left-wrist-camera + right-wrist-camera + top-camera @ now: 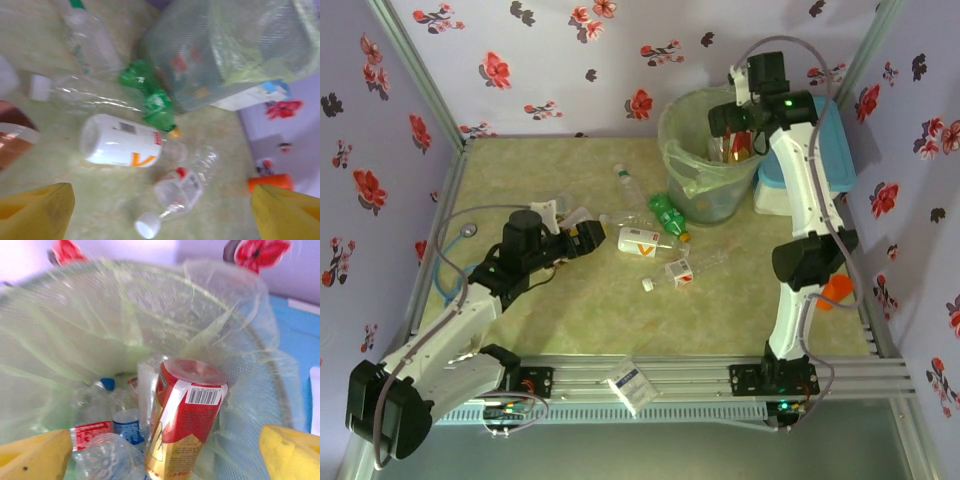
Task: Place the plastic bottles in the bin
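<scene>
Hovering over the bin (705, 200), right gripper (160, 452) spread, pinching nothing. Left gripper (160, 210) spread too; white-label bottle (120, 141) lies at bin's 7 o'clock. Likely light, slick, crushable: take mid-body across label.

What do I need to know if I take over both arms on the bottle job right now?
Left gripper: jaws open, empty, hovering over the loose bottles on the table.
Right gripper: jaws open, empty, above the bin.
Done: a red-and-gold can leans in the bin among several clear bottles.
Left on the table near the bin: white-labelled bottle, green bottle, red-labelled clear bottle, clear bottle further back, and at least one more.
Likely next: the left arm takes a clear bottle, which is nearest to it.
</scene>
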